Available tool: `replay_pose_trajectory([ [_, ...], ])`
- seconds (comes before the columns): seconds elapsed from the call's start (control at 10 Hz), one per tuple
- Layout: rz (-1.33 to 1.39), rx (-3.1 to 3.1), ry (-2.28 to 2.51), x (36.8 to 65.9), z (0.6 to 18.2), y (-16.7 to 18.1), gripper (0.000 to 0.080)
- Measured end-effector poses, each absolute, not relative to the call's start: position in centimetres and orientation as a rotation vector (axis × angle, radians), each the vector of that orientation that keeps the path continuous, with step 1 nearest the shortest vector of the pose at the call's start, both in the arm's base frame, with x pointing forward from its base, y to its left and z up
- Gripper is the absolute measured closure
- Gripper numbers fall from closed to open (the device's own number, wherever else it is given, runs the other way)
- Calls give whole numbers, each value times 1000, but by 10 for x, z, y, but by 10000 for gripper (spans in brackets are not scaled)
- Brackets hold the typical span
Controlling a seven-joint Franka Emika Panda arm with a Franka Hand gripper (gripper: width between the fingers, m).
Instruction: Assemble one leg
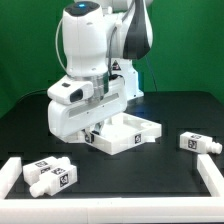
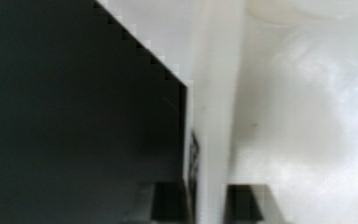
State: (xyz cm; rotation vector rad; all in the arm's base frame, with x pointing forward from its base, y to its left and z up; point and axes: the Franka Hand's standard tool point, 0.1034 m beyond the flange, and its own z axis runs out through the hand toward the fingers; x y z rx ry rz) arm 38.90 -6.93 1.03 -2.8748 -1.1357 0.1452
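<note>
**Q:** Fingers?
**A:** In the wrist view two dark fingers (image 2: 171, 203) are seen, one on each side of a thin white strip. The gap of the gripper (image 2: 211, 202) is filled by that strip, so the fingers are logged as closed on it. The picture is blurred, so contact is read from the filled gap only.

**Q:** What is being gripped?
**A:** The strip is taken to be an edge of the tabletop (image 2: 309, 100). Its white face is seen on one side of the strip and the black table (image 2: 69, 120) on the other. In the exterior view the gripper (image 1: 93, 128) is set low at the tabletop (image 1: 130, 128), at its end toward the exterior view's left. The fingertips are hidden there by the tabletop's edge.

**Q:** Leg?
**A:** Not held. One leg (image 1: 195, 143) is seen lying on the table toward the exterior view's right, well apart from the gripper. Two legs (image 1: 42, 170) (image 1: 62, 181) are seen lying close together at the exterior view's lower left, just beside the white frame (image 1: 12, 172). Tag markers are seen on all three.

**Q:** Anything further out?
**A:** The arm (image 1: 85, 40) is seen above the tabletop. A second frame piece (image 1: 210, 178) is seen at the lower right.
</note>
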Motion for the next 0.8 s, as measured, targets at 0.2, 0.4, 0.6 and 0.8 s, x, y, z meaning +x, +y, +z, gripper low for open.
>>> replay_pose_trajectory([
  [0.2, 137, -2957, -928, 389, 16, -65, 745],
  [0.4, 226, -2993, -665, 395, 38, -60, 745],
  [0.6, 297, -3007, -412, 422, 72, -61, 745],
  [0.8, 316, -3033, -257, 452, 89, -54, 745],
])
